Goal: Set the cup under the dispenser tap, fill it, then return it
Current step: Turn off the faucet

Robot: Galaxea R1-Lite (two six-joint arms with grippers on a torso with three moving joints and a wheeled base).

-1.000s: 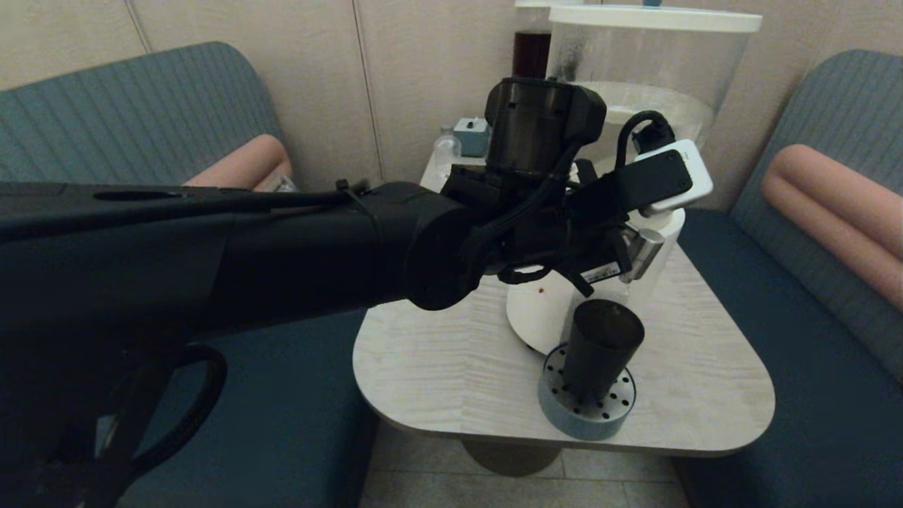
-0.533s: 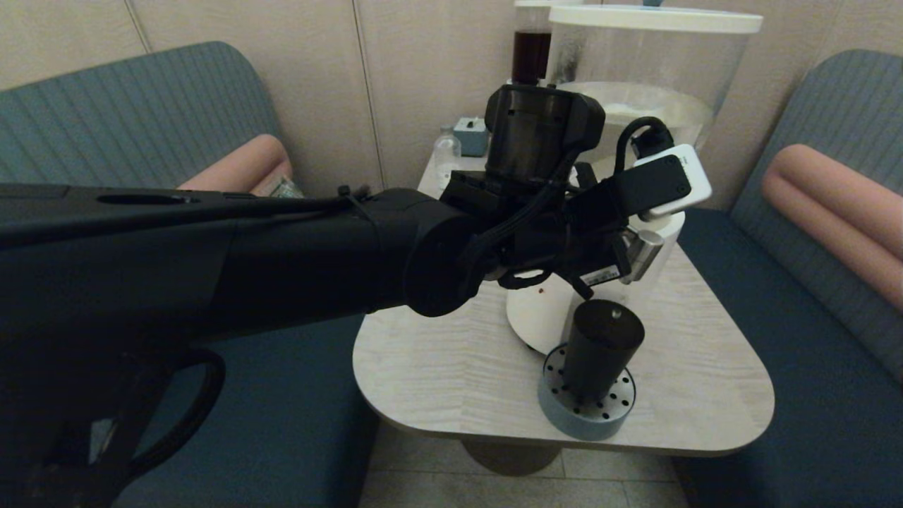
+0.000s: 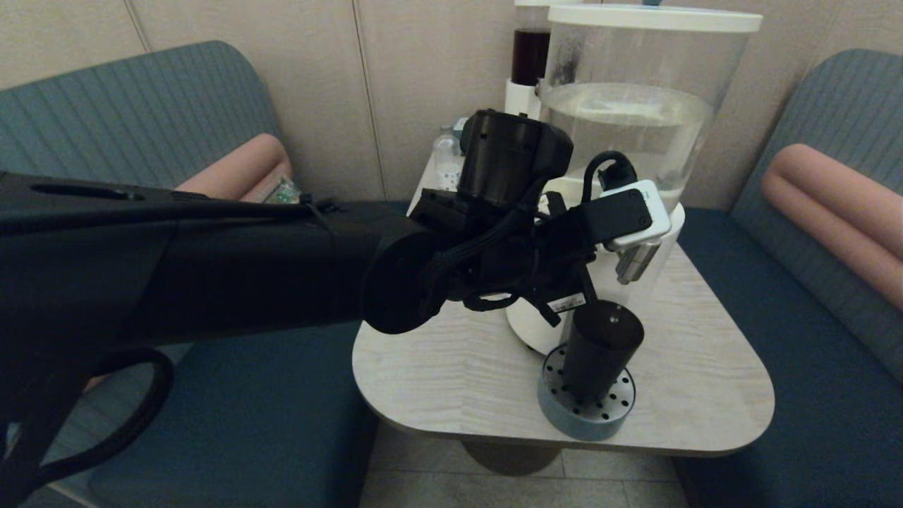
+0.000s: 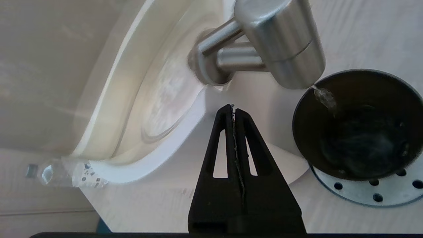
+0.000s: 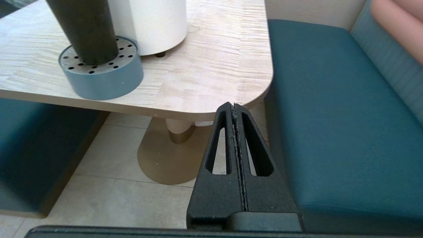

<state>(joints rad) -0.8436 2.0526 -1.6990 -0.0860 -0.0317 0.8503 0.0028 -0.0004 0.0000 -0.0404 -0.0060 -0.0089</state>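
Left wrist view: cup [image 4: 358,132] under tap [image 4: 281,43], beside closed, empty left tool [image 4: 234,110].

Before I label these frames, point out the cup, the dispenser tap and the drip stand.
cup [image 3: 600,353], head view, dark side wall.
dispenser tap [image 4: 281,43], left wrist view, brushed nozzle cylinder.
drip stand [image 5: 102,81], right wrist view, blue-grey outer wall.

Ahead of me a beige panelled wall [image 3: 423,77] backs two teal benches [image 3: 268,423] with pink bolsters [image 3: 832,204]. A pale wooden table [image 3: 451,374] stands between them on a tiled floor [image 5: 132,201].
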